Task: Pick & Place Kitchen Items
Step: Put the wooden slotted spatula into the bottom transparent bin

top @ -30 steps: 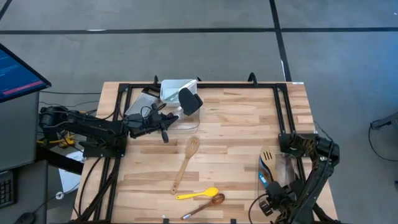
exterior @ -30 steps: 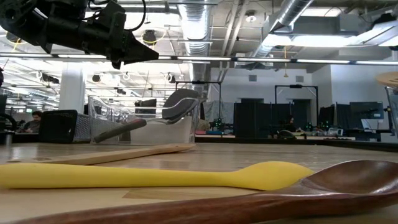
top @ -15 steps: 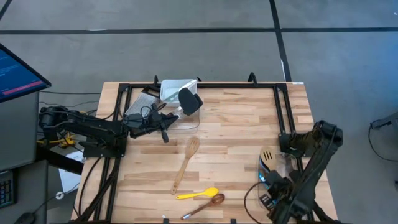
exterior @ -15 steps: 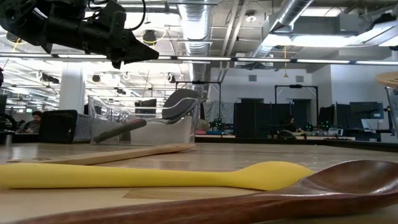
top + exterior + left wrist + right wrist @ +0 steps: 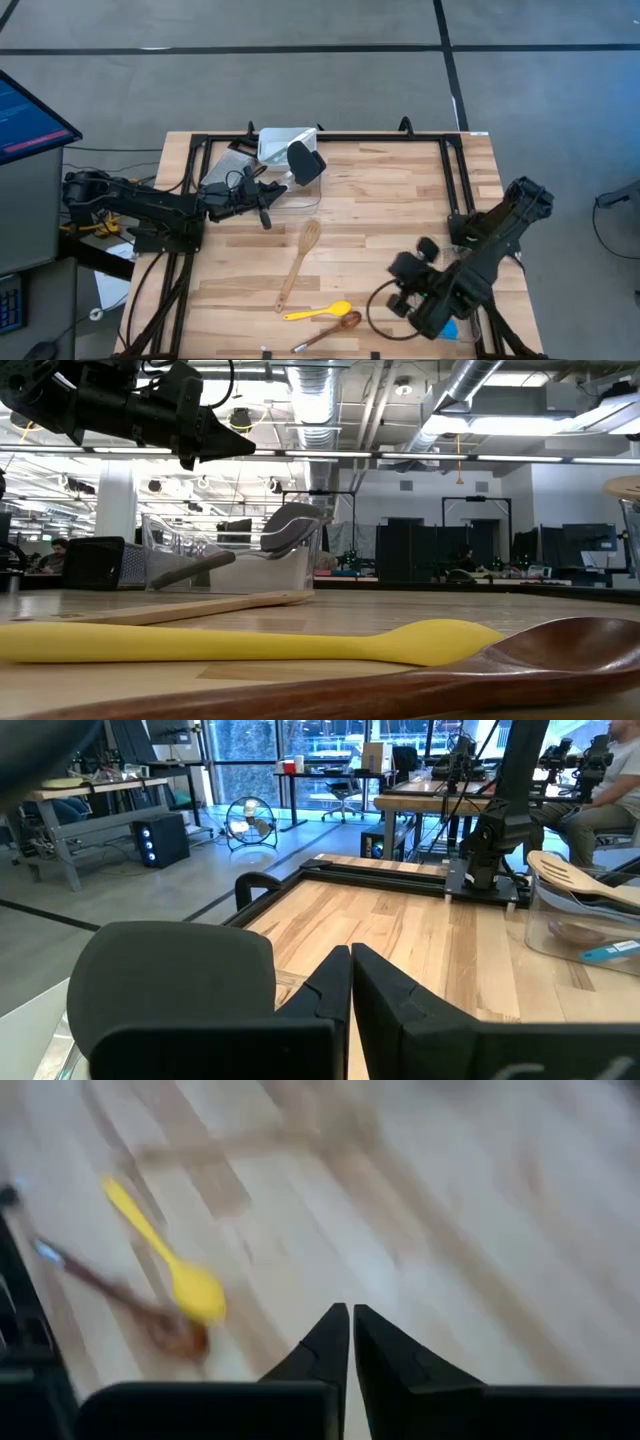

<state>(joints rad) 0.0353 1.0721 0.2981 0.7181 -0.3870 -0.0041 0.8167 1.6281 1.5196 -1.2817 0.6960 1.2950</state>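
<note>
A wooden slotted turner (image 5: pixel 298 262), a yellow silicone spoon (image 5: pixel 318 311) and a dark wooden spoon (image 5: pixel 332 326) lie flat on the table's near middle. They also show in the low view, where the dark wooden spoon lies in front. A black spatula (image 5: pixel 304 161) leans in a clear tub (image 5: pixel 283 146) at the far left. My left gripper (image 5: pixel 266 212) is shut and empty, high above the table beside that tub (image 5: pixel 215 442). My right gripper (image 5: pixel 400 272) is shut and empty over the near right of the table, pointing toward the two spoons (image 5: pixel 195 1290).
A second clear tub (image 5: pixel 585 925) at the near right holds a wooden turner and a blue utensil. In the high view my right arm covers most of it. A black frame (image 5: pixel 330 136) runs along the table's far and side edges. Bare wood (image 5: pixel 380 190) lies in the middle.
My right arm has swung from the table's near right corner toward the left, passing over the right tub, and now reaches toward the yellow and dark wooden spoons.
</note>
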